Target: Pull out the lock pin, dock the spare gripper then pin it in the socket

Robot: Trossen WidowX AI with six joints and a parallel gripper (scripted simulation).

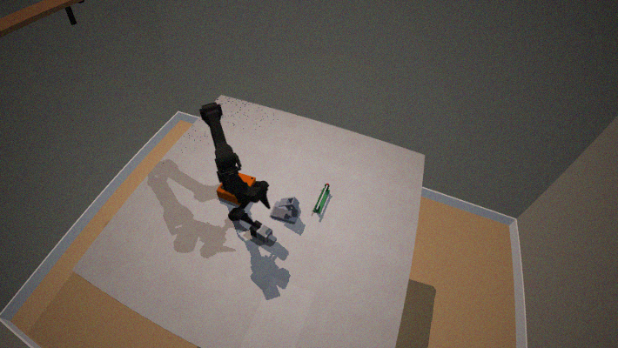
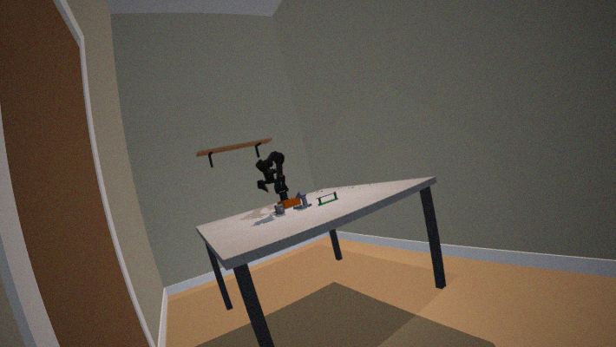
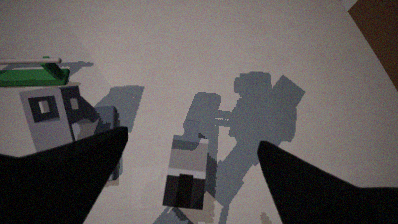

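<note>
The grey mount (image 1: 280, 212) (image 2: 304, 200) (image 3: 47, 134) stands on the table. Its square socket opening shows no pin through it in the wrist view. The pin (image 1: 322, 197) (image 3: 30, 61) with a red head lies along the top of the green rack (image 1: 320, 206) (image 2: 328, 202) (image 3: 30, 78). The spare gripper (image 1: 264, 231) (image 2: 279, 209) (image 3: 187, 161), a grey block with a dark slotted end, lies on the table beside the mount. My gripper (image 1: 262, 216) (image 3: 194, 140) is open and empty, raised above the table. In the wrist view the spare gripper shows between and below the fingertips.
The orange block (image 1: 246, 178) (image 2: 291, 202) is at the arm's base. The mount is close to the left finger in the wrist view, with the green rack beyond it. The arm's shadow falls across the table around the spare gripper. A wooden shelf (image 2: 234, 147) hangs on the wall.
</note>
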